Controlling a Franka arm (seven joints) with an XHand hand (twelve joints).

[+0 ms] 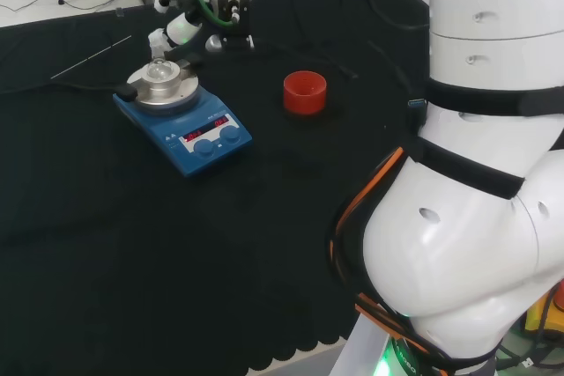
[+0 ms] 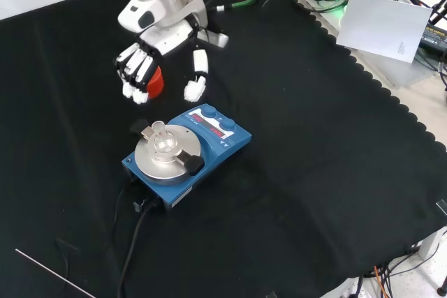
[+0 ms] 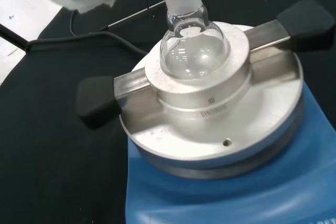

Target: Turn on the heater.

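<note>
The heater [image 1: 182, 121] is a blue hotplate with two blue knobs [image 2: 218, 118] and a red lit display [image 1: 208, 132] on its front panel. On its round metal block [image 3: 210, 114] sits a small clear round flask [image 3: 191, 40], between two black-handled bars. My hand [image 2: 150, 61] hovers just beyond the heater's knob side in the front view, apart from it, with relaxed, spread fingers [image 2: 133, 68] and nothing held. In the head view the hand [image 1: 187, 28] hangs behind the flask [image 1: 159, 69].
A red ribbed ring [image 1: 305, 92] stands right of the heater in the head view, partly behind my fingers in the front view [image 2: 156, 83]. A black cable [image 2: 133, 242] leaves the heater. A thin rod [image 1: 88, 59] lies on the cloth. White paper [image 2: 387, 22] lies off the cloth.
</note>
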